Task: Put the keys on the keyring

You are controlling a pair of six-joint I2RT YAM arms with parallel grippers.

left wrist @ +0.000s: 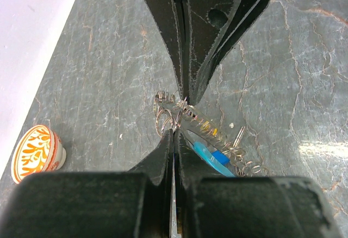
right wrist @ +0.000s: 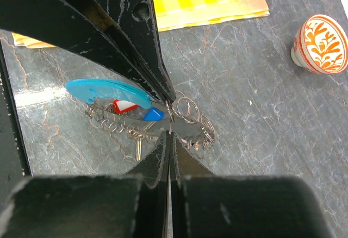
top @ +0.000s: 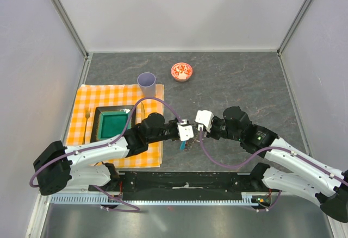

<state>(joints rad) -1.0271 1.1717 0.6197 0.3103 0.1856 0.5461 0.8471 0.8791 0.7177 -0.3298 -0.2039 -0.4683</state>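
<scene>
Right wrist | keyring (right wrist: 103, 90) crescent long axis left-right | left hand (left wrist: 176, 123), right hand (right wrist: 169, 125) closed, apparently pinching its wire

The left gripper (top: 186, 133) and right gripper (top: 200, 122) are meeting tip to tip, the keys (top: 185, 145) bunching just beneath the left gripper.

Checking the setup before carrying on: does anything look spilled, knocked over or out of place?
Nothing looks spilled or broken. The cup and the small bowl stand upright. Only the keys look untidy: they are bunched in a tangle with the keyring, where the left gripper and right gripper meet, both shut.
</scene>
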